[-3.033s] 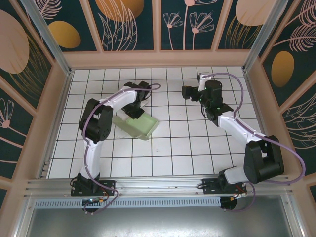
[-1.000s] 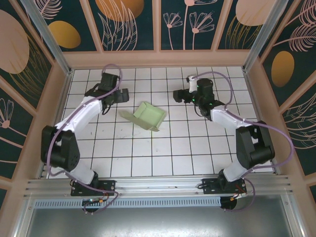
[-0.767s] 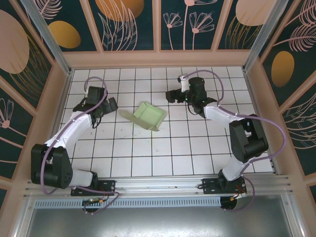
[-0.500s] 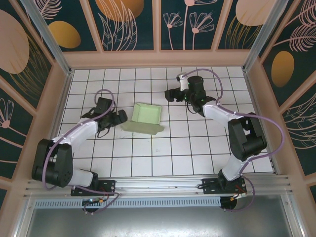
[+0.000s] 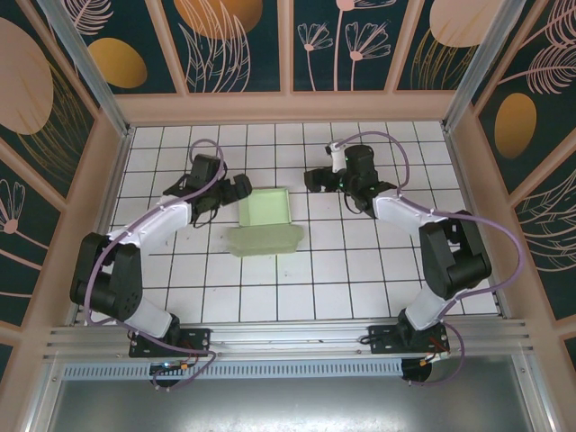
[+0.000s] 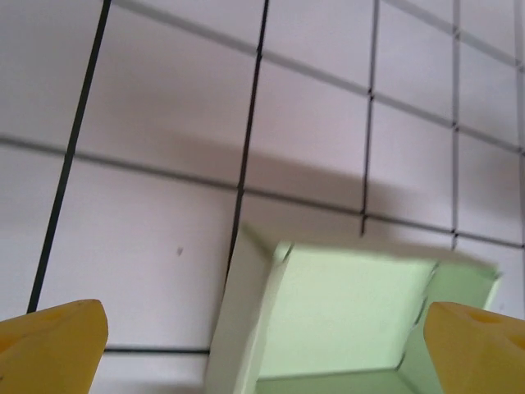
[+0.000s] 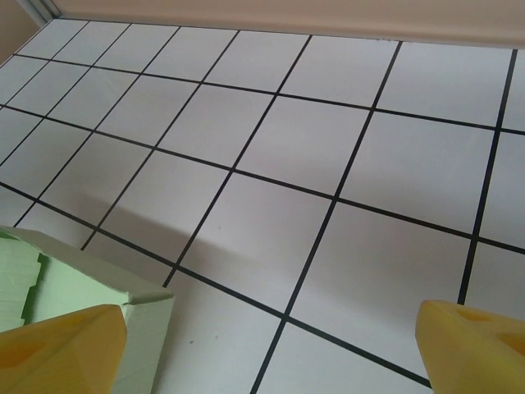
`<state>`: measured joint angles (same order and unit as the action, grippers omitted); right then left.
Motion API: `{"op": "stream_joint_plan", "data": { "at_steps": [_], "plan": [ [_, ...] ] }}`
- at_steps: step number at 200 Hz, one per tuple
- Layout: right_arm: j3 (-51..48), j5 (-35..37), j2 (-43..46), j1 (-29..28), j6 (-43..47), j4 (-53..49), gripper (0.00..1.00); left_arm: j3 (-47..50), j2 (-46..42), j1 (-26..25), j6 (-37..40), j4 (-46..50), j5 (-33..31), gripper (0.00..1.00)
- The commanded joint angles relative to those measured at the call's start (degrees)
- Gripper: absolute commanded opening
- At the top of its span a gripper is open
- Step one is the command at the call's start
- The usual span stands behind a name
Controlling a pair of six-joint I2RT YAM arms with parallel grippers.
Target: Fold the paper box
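Observation:
The paper box (image 5: 265, 209) is a pale mint-green shallow tray lying in the middle of the white tiled floor. One flap (image 5: 263, 241) is spread flat toward the near side. My left gripper (image 5: 241, 187) stands open just left of the tray's far-left corner and holds nothing. In the left wrist view the box (image 6: 349, 308) lies between and beyond the yellow fingertips (image 6: 57, 341) of the left gripper (image 6: 262, 353). My right gripper (image 5: 312, 180) is open to the right of the tray, a little apart from it. In the right wrist view the box's corner (image 7: 78, 283) is at the lower left beside the right gripper (image 7: 262, 353).
Pale wooden walls (image 5: 288, 108) close in the tiled floor (image 5: 342, 270) at the back and on both sides. An aluminium rail (image 5: 288, 337) runs along the near edge by the arm bases. Open tiles lie in front of the box.
The box has turned to lie square with the tiles, its flap now toward the near side. My left gripper has swung up to the tray's far-left corner. The right gripper moved sideways and down.

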<state>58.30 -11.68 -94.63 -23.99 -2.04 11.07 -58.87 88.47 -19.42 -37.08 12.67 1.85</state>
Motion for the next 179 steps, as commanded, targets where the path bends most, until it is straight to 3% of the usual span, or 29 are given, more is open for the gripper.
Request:
{"op": "stream_joint_plan", "data": {
  "at_steps": [1, 60, 92, 179],
  "plan": [
    [-0.73, -0.99, 2.33, 0.10, 0.28, 0.22, 0.91, -1.95, -0.57, 1.16, 2.42, 3.46, -1.78, 0.98],
    [4.98, -5.68, -4.43, -7.03, 13.96, -2.97, 0.92, 1.95, -2.80, 2.44, 2.19, 1.70, 0.53, 0.99],
    [4.29, -4.04, -5.87, -12.16, 24.19, -2.06, 0.94, 2.81, -3.71, 2.85, 2.44, 1.53, 0.14, 0.98],
    [10.16, -9.39, -10.04, -16.69, 28.94, -6.35, 0.95, 6.86, -3.96, 3.54, 3.85, 0.39, 0.29, 0.98]
  ]
}}
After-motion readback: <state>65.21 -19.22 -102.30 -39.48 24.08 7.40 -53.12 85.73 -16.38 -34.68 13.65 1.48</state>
